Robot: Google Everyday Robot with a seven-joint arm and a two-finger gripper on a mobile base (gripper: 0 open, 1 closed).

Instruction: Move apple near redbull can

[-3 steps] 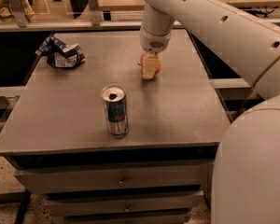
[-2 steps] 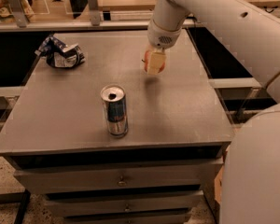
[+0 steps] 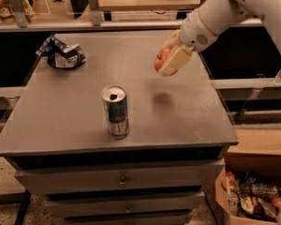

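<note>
1. A crumpled blue-and-white snack bag (image 3: pixel 61 55) lies at the far left corner of my desk (image 3: pixel 192 121).
2. The redbull can (image 3: pixel 115 111) stands upright near the front edge, left of centre.
3. The apple (image 3: pixel 161 60) is in the air above the desk, right of the can and farther back, well apart from it.
4. My gripper (image 3: pixel 168 59) is clamped on the apple, one cream finger on either side.
5. A cardboard box (image 3: pixel 253 191) sits on the floor at lower right.
</note>
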